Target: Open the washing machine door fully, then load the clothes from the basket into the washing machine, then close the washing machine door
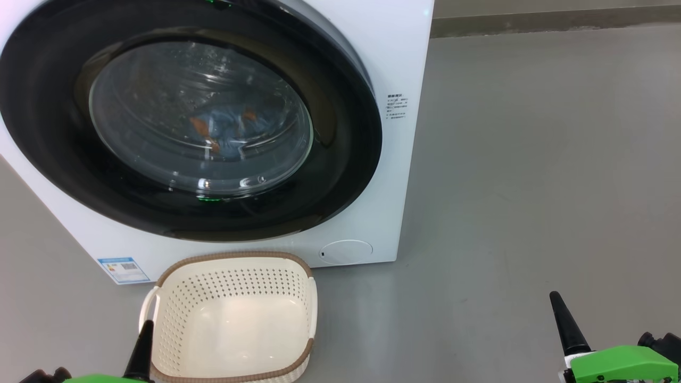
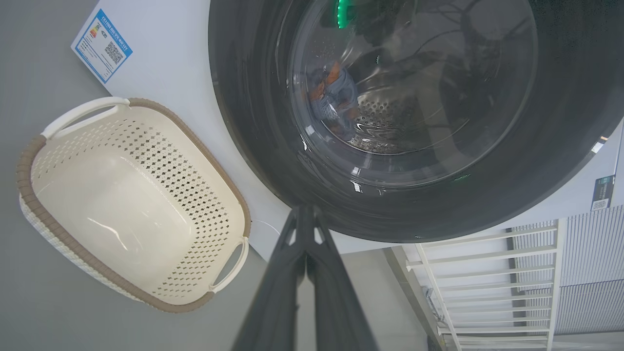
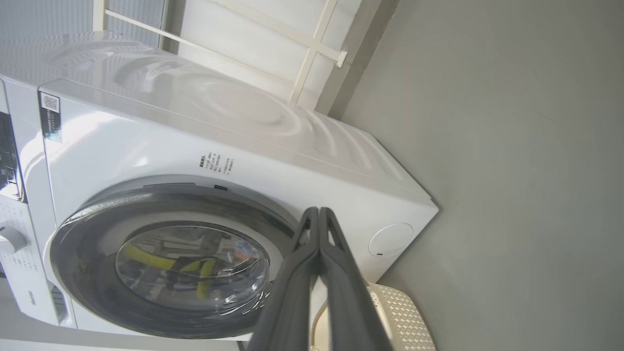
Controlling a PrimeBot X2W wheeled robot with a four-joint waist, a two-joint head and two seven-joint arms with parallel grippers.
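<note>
The white washing machine (image 1: 393, 64) stands ahead on the left, and its round glossy black door (image 1: 340, 159) lies flush against the front. Through the glass, light blue clothes (image 1: 226, 130) with orange-brown print lie in the drum. Just in front of the machine sits the cream basket (image 1: 234, 290), with nothing inside it. My left gripper (image 1: 144, 338) is shut and empty at the basket's near left corner. My right gripper (image 1: 556, 300) is shut and empty over bare floor, well to the right. The left wrist view has the left gripper (image 2: 306, 214), basket (image 2: 29, 195), door (image 2: 243, 122) and clothes (image 2: 336, 90).
Grey floor (image 1: 532, 186) stretches to the right of the machine up to a wall skirting (image 1: 553, 21). A blue label (image 1: 123, 269) and a round cover (image 1: 346, 251) mark the machine's lower front. A white rack (image 2: 487, 273) stands beside the machine.
</note>
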